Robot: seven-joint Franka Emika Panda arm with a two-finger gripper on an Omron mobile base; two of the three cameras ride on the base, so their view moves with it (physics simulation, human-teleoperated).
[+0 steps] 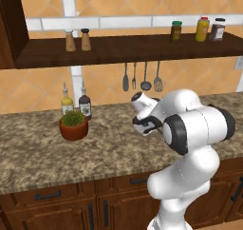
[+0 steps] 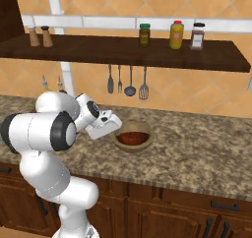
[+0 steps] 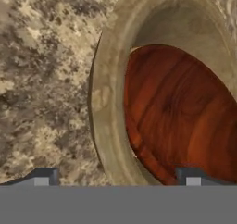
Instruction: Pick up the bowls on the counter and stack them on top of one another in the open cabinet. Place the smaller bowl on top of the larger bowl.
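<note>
1. I see the shallow dark red bowl [image 2: 131, 137] nested in the wider tan bowl [image 2: 118, 142], centre frame, on the speckled granite counter [image 2: 197, 153].
2. My gripper [image 3: 119, 177] hangs spread wide, empty, straddling the tan rim.
3. Next, I judge: lift the stack into the dark wooden cabinet [image 2: 123, 52], upper frame.

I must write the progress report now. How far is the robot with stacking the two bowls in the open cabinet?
Done: the smaller bowl already sits inside the larger bowl, but both are on the counter, not in the open cabinet. In hand: the claw is open, its tips either side of the larger bowl's rim, gripping nothing. Left: lifting the bowls up onto the cabinet shelf.
</note>
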